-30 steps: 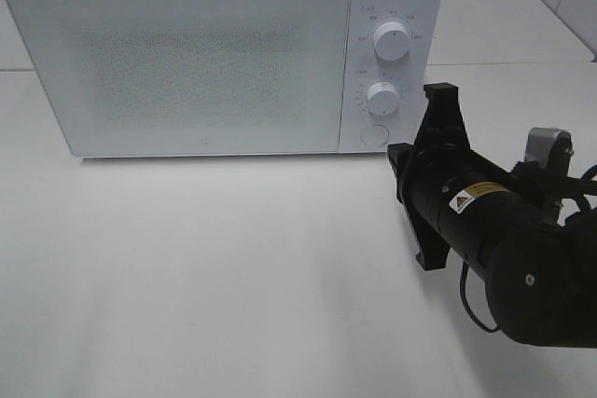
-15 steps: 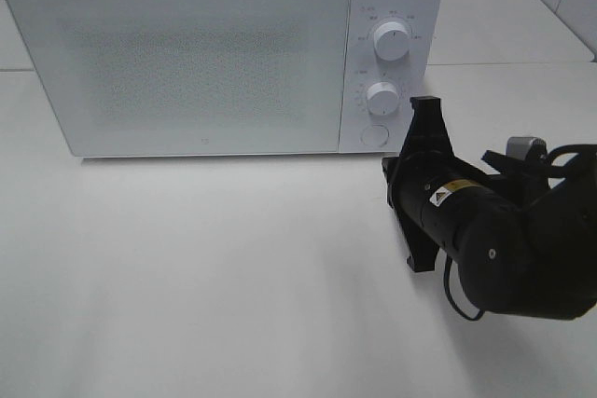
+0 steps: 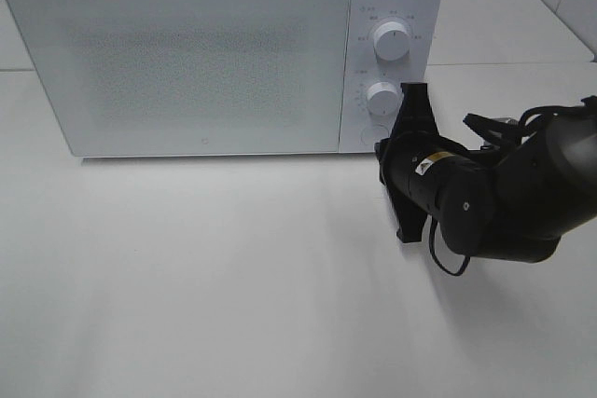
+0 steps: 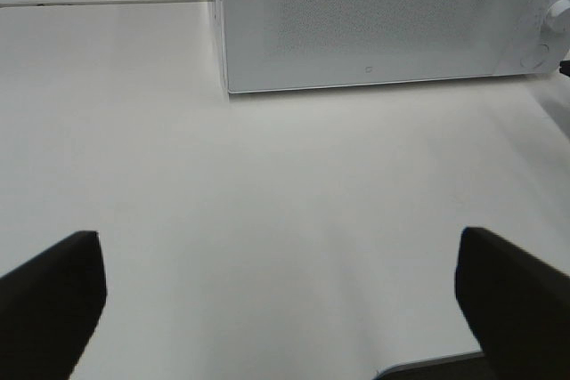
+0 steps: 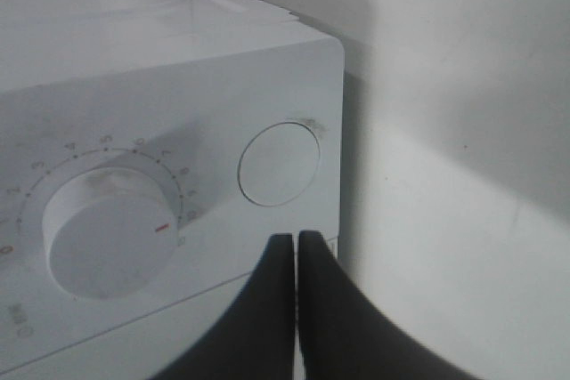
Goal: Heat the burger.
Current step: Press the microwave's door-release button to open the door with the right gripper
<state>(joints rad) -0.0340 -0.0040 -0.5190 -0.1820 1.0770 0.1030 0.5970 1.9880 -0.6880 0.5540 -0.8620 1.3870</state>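
Since the earlier frames the right arm (image 3: 494,198) has been carried forward and toward the microwave (image 3: 187,62), so that its wrist is now set close against the control panel; nothing else on the bench (image 3: 233,277) has been shifted.

Nearest, the left jaws are held wide apart over bare bench, only their dark fingers (image 4: 53,295) being seen at the two sides of the left wrist view; nothing is gripped between them. Farther on, the right jaws are pressed together with nothing between, and their fingertips (image 5: 272,264) are pointed at the panel just below the round button (image 5: 279,165), beside the lower knob (image 5: 102,233); whether contact has been made cannot be told. Above that the upper knob (image 3: 390,40) is seen, and the door is shut.

The burger is not shown in any view; it may be judged to lie behind the frosted door, though this cannot be confirmed. It is expected to be light, soft and easily crushed, its layers liable to slide; it would best be taken low across the bun's sides, with a gentle squeeze and kept level.
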